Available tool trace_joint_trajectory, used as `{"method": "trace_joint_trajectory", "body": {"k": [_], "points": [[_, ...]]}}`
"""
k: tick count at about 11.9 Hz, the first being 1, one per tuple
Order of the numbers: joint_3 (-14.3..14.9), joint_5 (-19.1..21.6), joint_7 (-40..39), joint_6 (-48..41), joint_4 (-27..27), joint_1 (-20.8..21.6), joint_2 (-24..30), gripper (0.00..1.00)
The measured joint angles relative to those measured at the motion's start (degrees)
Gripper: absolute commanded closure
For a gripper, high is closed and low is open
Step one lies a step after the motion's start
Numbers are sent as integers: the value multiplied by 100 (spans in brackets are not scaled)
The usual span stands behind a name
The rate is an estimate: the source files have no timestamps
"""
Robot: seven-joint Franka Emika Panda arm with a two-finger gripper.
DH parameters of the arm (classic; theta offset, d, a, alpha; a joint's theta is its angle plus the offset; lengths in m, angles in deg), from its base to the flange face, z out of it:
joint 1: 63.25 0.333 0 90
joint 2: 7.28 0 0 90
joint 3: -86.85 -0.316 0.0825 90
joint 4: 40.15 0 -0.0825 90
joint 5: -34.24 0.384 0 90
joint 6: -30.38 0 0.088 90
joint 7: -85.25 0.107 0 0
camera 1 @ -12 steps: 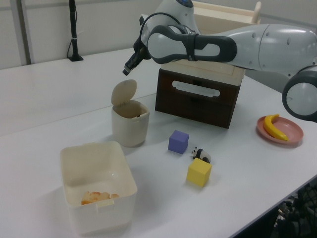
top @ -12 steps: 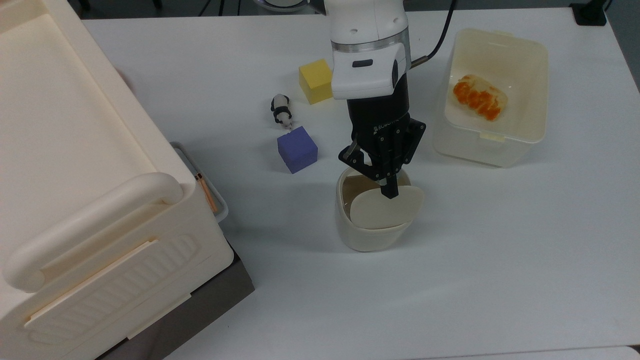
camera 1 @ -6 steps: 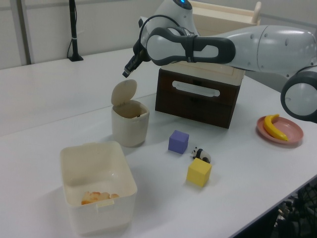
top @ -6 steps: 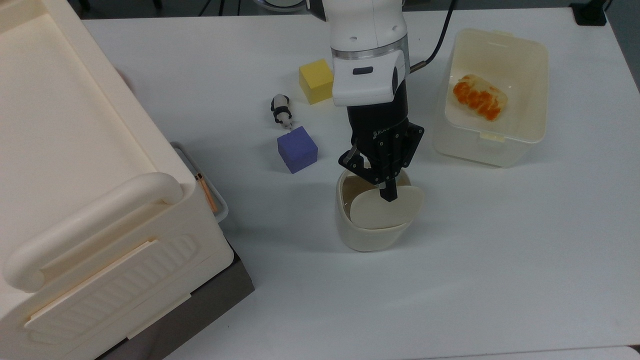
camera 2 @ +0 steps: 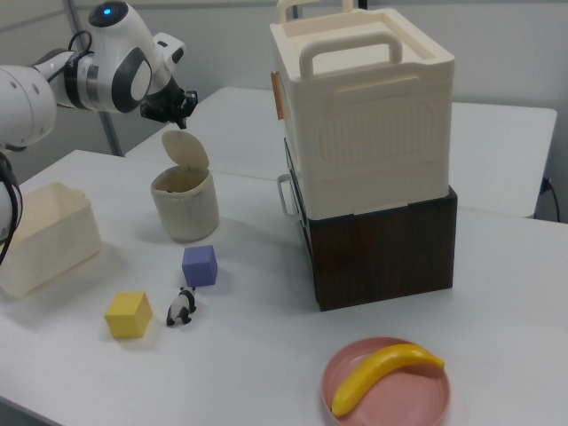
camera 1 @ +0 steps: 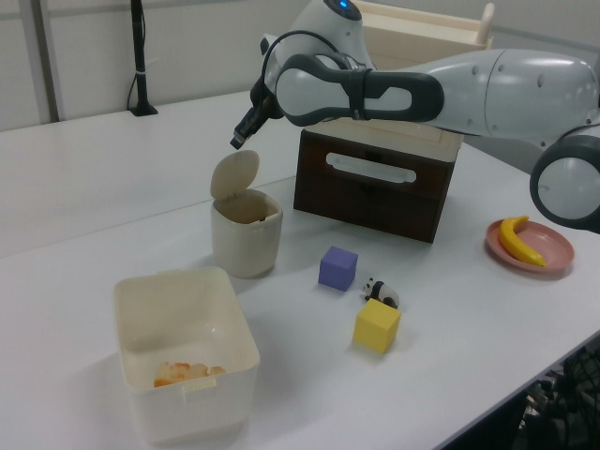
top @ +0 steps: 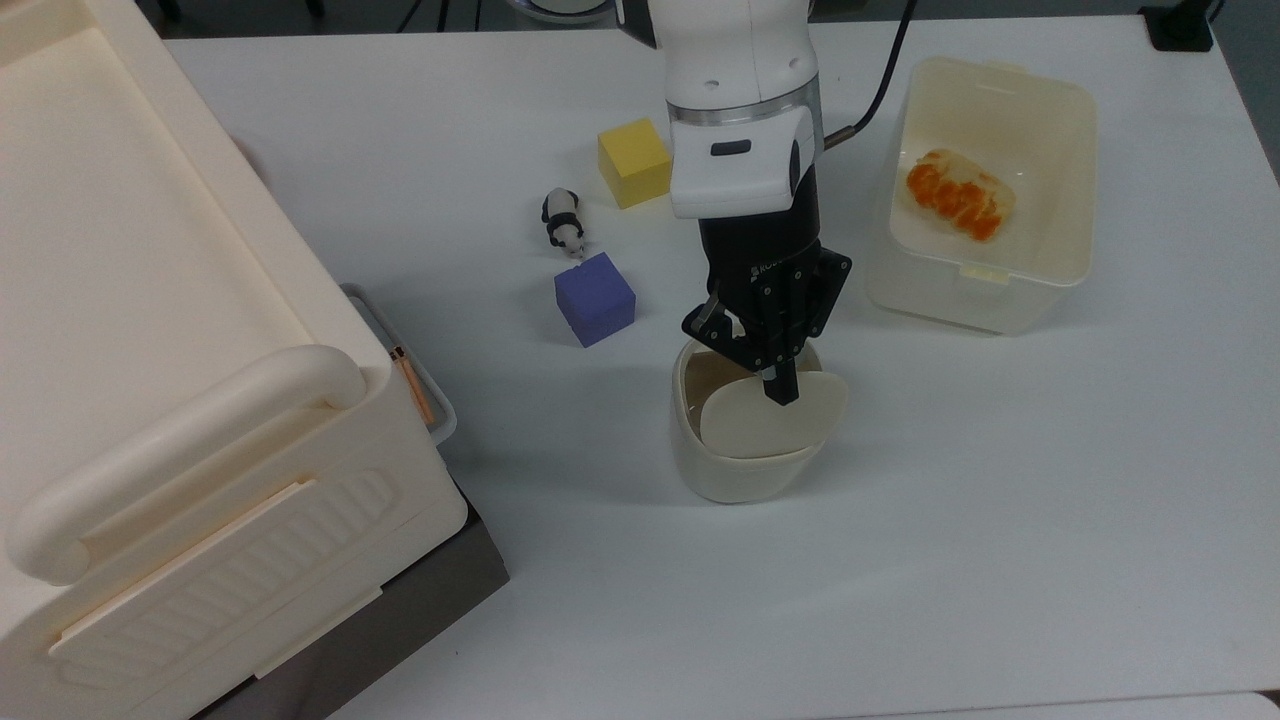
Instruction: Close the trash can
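My jaws (camera 1: 240, 141) are hovering just above the raised lid (camera 1: 234, 174) of the trash can (camera 1: 246, 234), pressed closed on nothing. The can is standing on the white tabletop (top: 1000, 480), lid tilted up and open, between the purple cube (top: 594, 297) and the cream tub (top: 980, 190) in the top view.

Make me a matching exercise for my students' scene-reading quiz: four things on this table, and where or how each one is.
Things:
1. trash can
2. banana
3. toy panda
4. end effector

States:
A. on a pink plate
B. between two cubes
C. lid raised
D. above the lid

Pairs: 1-C, 2-A, 3-B, 4-D
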Motion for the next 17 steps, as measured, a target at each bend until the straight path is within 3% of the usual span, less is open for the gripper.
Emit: {"method": "trace_joint_trajectory", "body": {"k": [17], "points": [[-31,0,509,-86,37,169,-56,100]]}}
